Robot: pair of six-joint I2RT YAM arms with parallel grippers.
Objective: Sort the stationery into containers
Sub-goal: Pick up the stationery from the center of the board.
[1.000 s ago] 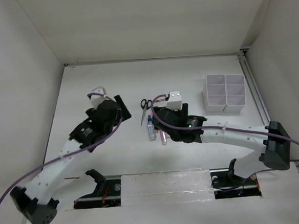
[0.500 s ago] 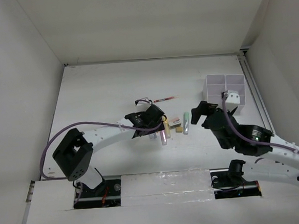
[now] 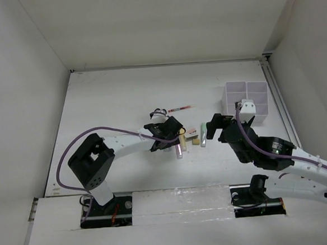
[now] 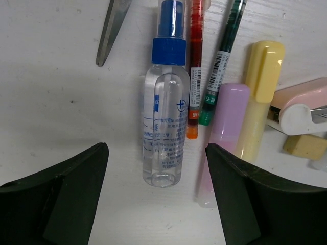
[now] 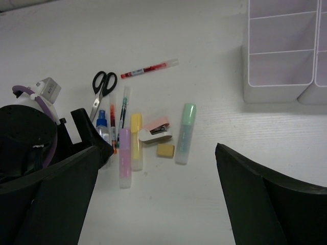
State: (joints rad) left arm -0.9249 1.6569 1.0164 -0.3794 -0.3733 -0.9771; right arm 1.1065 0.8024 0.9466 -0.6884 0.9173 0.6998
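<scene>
on the white table (image 3: 105, 98) the stationery lies side by side mid-table: black-handled scissors (image 5: 102, 84), clear blue-capped spray bottle (image 4: 164, 127), lilac marker (image 4: 225, 132), yellow marker (image 4: 260, 92), green marker (image 5: 185, 130). the left gripper (image 4: 156, 153) straddles the bottle, wide, gripping nothing; the right gripper (image 5: 157, 148) gapes empty. the white organizer box (image 5: 276, 88) stands far right.

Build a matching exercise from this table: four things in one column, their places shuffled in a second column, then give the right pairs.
Things
1. spray bottle
2. light green marker
3. scissors
4. organizer box

Places
A. at the table's right side, apart from the loose items
B. right end of the row of loose items
C. base between the open fingers of the left gripper, untouched
D. far-left part of the cluster, black handles pointing away from the arms

Pairs: 1-C, 2-B, 3-D, 4-A
</scene>
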